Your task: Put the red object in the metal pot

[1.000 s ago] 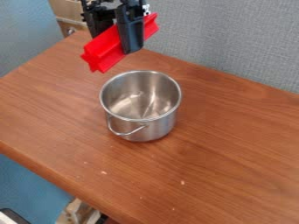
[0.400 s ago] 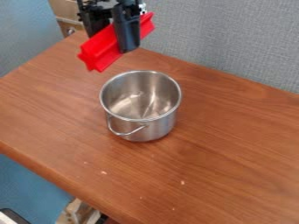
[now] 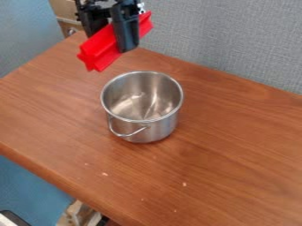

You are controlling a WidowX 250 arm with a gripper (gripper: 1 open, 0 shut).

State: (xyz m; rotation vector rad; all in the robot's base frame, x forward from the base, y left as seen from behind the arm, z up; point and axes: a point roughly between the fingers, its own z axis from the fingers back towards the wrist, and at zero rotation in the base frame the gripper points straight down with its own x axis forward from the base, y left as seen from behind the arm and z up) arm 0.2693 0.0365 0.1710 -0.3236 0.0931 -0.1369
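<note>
The gripper (image 3: 123, 35) hangs above the wooden table (image 3: 224, 168), clamped on the red block (image 3: 101, 49), which tilts down to its left. The metal pot (image 3: 143, 106) stands below and slightly right of the gripper, clear of the block.

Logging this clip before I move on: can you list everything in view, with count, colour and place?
red object: one, bright red, held in the air above and to the left of the pot, tilted, not yet inside.
metal pot: one, shiny silver, upright near the middle of the table, empty, thin wire handle hanging at its front.
table: one, brown wood, carrying the pot.
wall: grey-blue, behind the table.
gripper: one, black, at the top left, shut on the red object.
</note>
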